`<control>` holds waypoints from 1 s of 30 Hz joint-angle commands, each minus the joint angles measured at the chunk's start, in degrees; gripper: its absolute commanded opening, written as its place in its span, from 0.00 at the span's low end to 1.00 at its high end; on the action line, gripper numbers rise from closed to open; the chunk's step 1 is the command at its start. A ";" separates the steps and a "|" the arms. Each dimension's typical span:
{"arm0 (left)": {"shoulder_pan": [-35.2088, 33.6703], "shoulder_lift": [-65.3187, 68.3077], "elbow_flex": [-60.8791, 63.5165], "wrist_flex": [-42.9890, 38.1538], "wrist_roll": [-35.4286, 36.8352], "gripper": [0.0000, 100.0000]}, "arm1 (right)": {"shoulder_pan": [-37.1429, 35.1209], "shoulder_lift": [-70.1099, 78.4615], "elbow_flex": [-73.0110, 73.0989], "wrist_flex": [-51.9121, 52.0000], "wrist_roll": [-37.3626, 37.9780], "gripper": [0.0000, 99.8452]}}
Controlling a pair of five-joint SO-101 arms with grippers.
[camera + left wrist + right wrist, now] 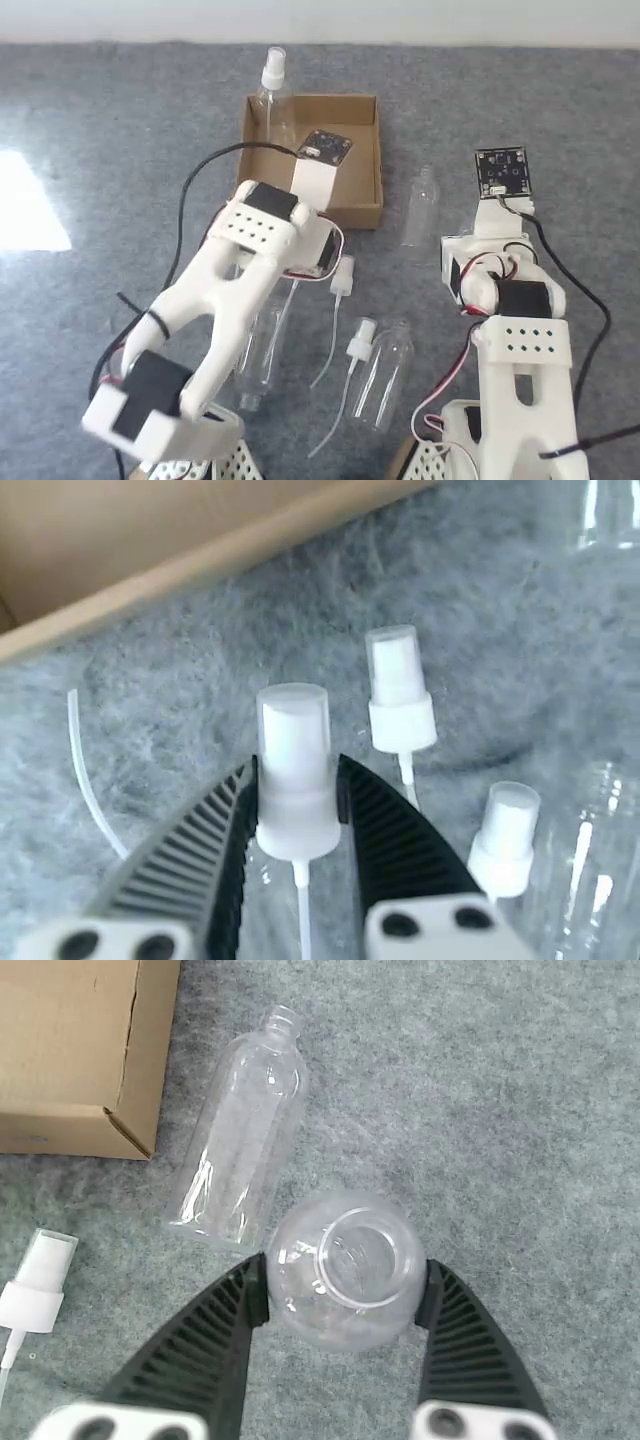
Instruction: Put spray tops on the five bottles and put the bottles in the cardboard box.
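The left claw (295, 768) squeezes a small white plastic spray top (292, 725) with a thin tube. It holds it over the grey fuzzy mat (180, 710), near the brown cardboard box (150, 530). Another white spray top (400, 695) lies just beside it. The right claw (343, 1272) hugs a see-through plastic bottle (345, 1285) on both sides, and its open mouth has no top on. A second see-through bottle (240, 1140) lies flat near the box corner
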 commanded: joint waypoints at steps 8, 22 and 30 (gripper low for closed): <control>-7.47 -19.16 7.78 -5.80 -2.81 0.01 | 0.75 -2.15 -0.53 -1.27 1.23 0.14; -7.56 -37.19 19.38 -12.04 -2.81 0.01 | 0.75 -2.33 -0.53 -1.27 1.32 0.14; -8.00 -43.34 22.11 -12.04 -2.81 0.01 | 0.31 -2.68 -0.53 -0.75 1.32 0.13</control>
